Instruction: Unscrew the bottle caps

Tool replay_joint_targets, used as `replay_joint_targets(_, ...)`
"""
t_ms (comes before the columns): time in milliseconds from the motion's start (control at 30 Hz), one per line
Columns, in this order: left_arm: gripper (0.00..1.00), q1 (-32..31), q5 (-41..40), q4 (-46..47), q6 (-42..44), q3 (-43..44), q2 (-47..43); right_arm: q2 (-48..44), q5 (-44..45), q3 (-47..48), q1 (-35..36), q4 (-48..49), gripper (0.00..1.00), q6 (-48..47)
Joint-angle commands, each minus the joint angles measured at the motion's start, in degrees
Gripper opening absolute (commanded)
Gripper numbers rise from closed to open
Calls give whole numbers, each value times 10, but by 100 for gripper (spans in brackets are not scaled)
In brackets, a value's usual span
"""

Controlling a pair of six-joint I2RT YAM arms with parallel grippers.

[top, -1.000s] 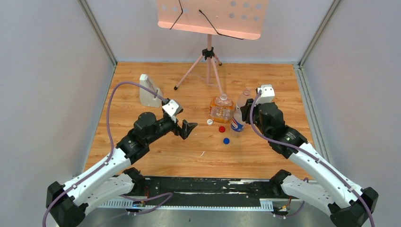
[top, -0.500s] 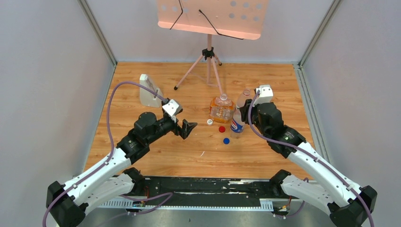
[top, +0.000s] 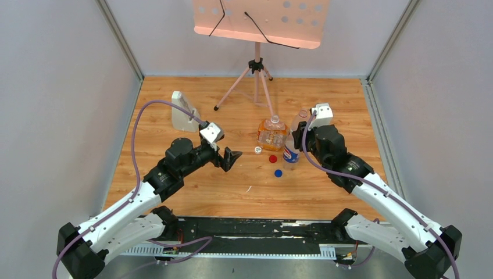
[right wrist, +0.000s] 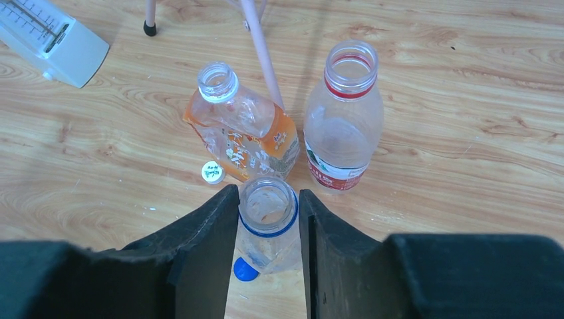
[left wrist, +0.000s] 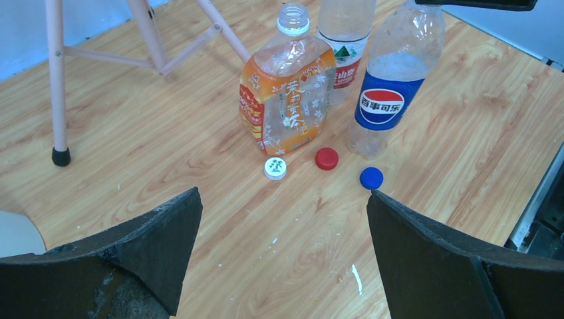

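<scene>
Three uncapped clear bottles stand mid-table: the Pepsi bottle (top: 290, 152), the squat orange-labelled bottle (top: 272, 133) and the red-white-green labelled bottle (top: 299, 120). The white cap (top: 257, 150), red cap (top: 272, 158) and blue cap (top: 278, 172) lie loose on the wood in front of them. My right gripper (right wrist: 268, 193) is partly open around the open neck of the Pepsi bottle (right wrist: 267, 216), one finger on each side. My left gripper (left wrist: 284, 193) is open and empty, hovering left of the caps; the white cap (left wrist: 275, 167), red cap (left wrist: 326, 158) and blue cap (left wrist: 371, 177) lie ahead of it.
A pale grey upright block (top: 183, 111) stands at the left back. A pink tripod music stand (top: 256, 81) rises behind the bottles, with one leg (right wrist: 261, 50) close to the orange-labelled bottle (right wrist: 243, 133). Grey walls enclose the wooden table.
My right gripper has shifted slightly to the left at the Pepsi bottle's neck. The left arm, bottles and caps have not moved.
</scene>
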Motion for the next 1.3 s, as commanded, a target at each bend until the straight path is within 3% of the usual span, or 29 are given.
replay_joint_targets(0,100,-1,-7,11,0,-1,-7,10,-13,-2,1,0,40,-9)
replay_joint_targets(100,100,-1,-8,7,0,-1,-8,9,-18,-5,1,0,46,-8)
replay_joint_targets(467,100,-1,0,10,2,0,-4,-37,-43,-11,1,0,54,-2)
replay_joint_targets(1267,100,-1,1,6,1,2,3,-16,-86,12,1,-11,59,-11)
